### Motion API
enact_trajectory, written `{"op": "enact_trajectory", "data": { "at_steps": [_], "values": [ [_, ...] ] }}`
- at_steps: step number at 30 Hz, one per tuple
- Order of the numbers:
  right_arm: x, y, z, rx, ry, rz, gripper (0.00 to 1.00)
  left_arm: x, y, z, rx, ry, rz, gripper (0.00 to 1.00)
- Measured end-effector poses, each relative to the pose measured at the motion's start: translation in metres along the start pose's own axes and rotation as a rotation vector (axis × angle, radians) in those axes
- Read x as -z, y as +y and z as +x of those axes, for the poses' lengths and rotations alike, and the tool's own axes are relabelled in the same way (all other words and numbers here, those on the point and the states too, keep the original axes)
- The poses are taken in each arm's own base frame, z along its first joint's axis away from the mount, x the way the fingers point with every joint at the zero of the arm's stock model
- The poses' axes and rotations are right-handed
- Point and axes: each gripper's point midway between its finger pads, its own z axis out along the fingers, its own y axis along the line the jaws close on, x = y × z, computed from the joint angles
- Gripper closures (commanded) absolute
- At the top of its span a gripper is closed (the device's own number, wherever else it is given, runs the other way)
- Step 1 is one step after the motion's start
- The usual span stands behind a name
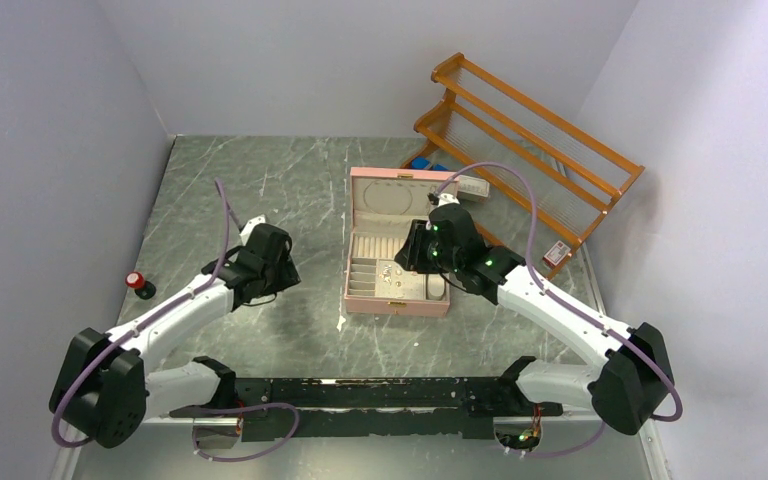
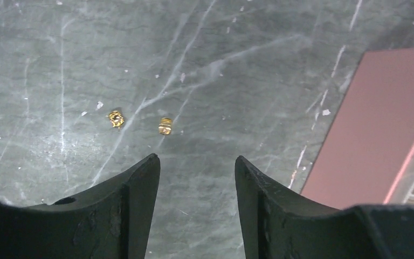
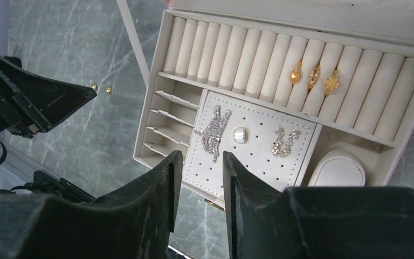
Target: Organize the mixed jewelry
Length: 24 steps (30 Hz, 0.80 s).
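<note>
Pickup of loose jewelry beside the jewelry box (image 2: 377, 124). The left claw (image 2: 197, 159) is hovering over the table (image 2: 248, 54) left of the box, jaws about half apart, holding and touching nothing. Just beyond its tips one gold piece (image 2: 165, 125) is lying nearer the box and a second gold piece (image 2: 116, 118) farther from it. A clean grasp probably means centring on a single piece and descending straight down. The right claw (image 3: 202, 155) is hanging over the box's open tray, its gap narrow and empty. Three gold rings (image 3: 314, 75) are sitting in the box's rolls.
</note>
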Motion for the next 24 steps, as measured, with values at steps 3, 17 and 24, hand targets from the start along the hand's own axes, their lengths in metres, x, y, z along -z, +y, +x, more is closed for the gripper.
{"op": "enact_trajectory", "data": {
  "at_steps": [3, 17, 24],
  "values": [
    [0.0, 0.001, 0.0, -0.001, 0.0, -0.006, 0.64, -0.004, 0.007, 0.001, 0.015, 0.004, -0.036, 0.47],
    [-0.002, 0.0, 0.005, -0.001, 0.008, -0.017, 0.68, -0.032, 0.027, 0.021, -0.009, 0.08, -0.151, 0.65],
    [-0.002, 0.0, 0.006, -0.001, 0.01, -0.019, 0.69, -0.038, 0.028, 0.018, -0.006, 0.064, -0.154, 0.74]
  ]
}}
